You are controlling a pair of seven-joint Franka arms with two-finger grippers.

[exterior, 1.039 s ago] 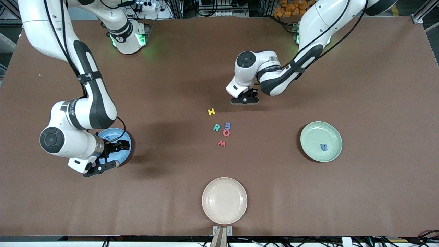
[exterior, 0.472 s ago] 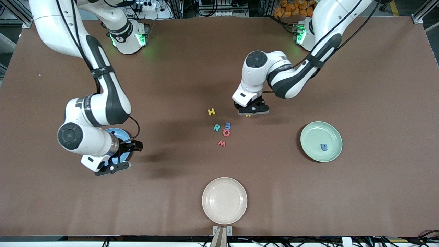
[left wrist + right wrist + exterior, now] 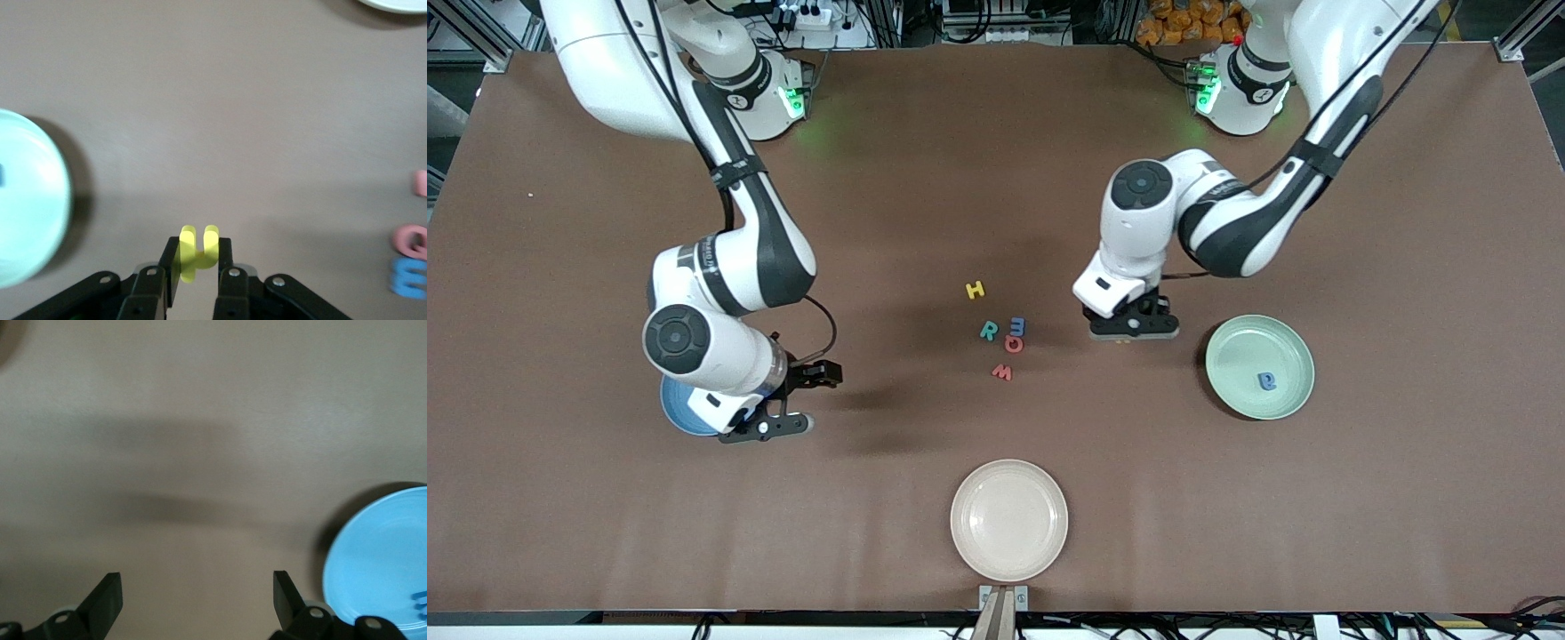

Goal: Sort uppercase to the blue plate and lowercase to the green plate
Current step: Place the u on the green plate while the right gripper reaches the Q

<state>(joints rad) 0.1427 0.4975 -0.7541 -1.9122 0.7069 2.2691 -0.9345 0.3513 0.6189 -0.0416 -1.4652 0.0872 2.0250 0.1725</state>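
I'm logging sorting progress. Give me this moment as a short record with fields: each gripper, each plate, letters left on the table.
left gripper: shut on yellow letter, over the table beside the green plate
right gripper: open, holds nothing, over the table beside the blue plate
green plate: holds blue a
blue plate: a blue letter at its edge
cream plate: holds nothing
loose letters: H, R, blue m, red round letter, red M

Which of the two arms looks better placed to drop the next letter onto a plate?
The left: its gripper is shut on a yellow letter beside the green plate. The right gripper is open and empty.
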